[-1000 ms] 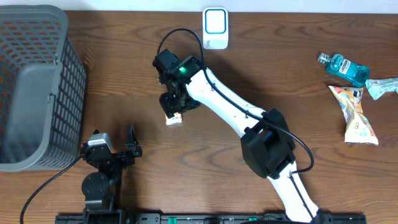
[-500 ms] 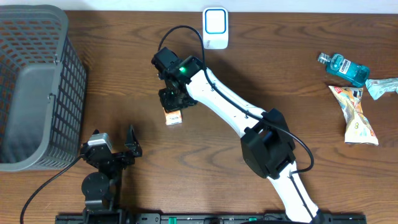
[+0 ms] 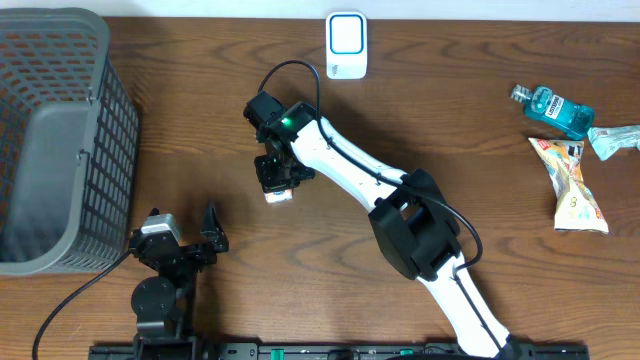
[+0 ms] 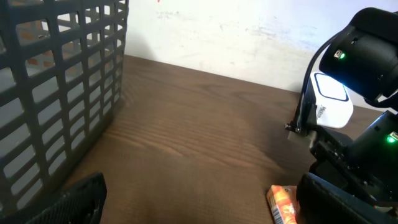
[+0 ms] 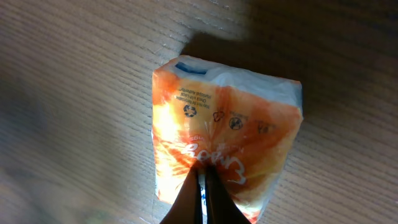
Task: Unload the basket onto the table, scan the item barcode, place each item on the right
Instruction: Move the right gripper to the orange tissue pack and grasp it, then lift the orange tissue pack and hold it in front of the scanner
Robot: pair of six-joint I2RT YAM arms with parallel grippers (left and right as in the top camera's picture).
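The item is a small orange and white packet [image 5: 230, 124] lying on the wooden table, left of centre [image 3: 279, 194]. My right gripper [image 5: 202, 173] comes down on it from above, shut, its fingertips pinching the wrapper near the packet's middle. The overhead view has this gripper [image 3: 275, 178] covering most of the packet. A white scanner [image 3: 346, 45] stands at the back edge. My left gripper [image 3: 190, 240] rests near the front left, open, nothing between its fingers. Its wrist view catches the packet's end [image 4: 283, 202] and the scanner [image 4: 333, 102] behind the right arm.
A grey slatted basket [image 3: 60, 140] fills the left side of the table. At the far right lie a blue bottle [image 3: 555, 108], a snack bag [image 3: 575, 185] and a crinkled clear wrapper [image 3: 615, 138].
My right gripper has shut on the packet and sunk a little toward it. The left arm has not moved.
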